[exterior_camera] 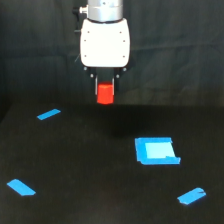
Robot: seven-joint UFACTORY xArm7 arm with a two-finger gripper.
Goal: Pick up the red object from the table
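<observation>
Above the bench (pixel 90 165), in the exterior view, your tool (pixel 105 89) hangs under the white wrist with its two short fingers clamped on the red object (pixel 105 94). You see the cylinder's lower part below the fingertips, and it seems clear of the black surface, near the far edge. I judge the lift is nearly done. To do it well, raise straight up, slowly, and keep the grip firm, because the hold looks high on the cylinder. The blue square (pixel 156 150) lies well apart.
</observation>
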